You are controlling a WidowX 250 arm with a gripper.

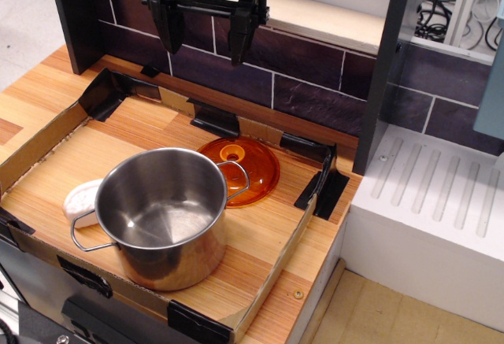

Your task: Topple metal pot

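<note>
Metal pot upright on wooden table, orange lid touching behind, white object at left, claw spread, well above, empty.

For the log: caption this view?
Open gripper hangs above the upright pot, orange lid behind it.

The metal pot hides most of a small white object and the orange lid's near edge, while the top edge cuts off the gripper's upper body.
</note>
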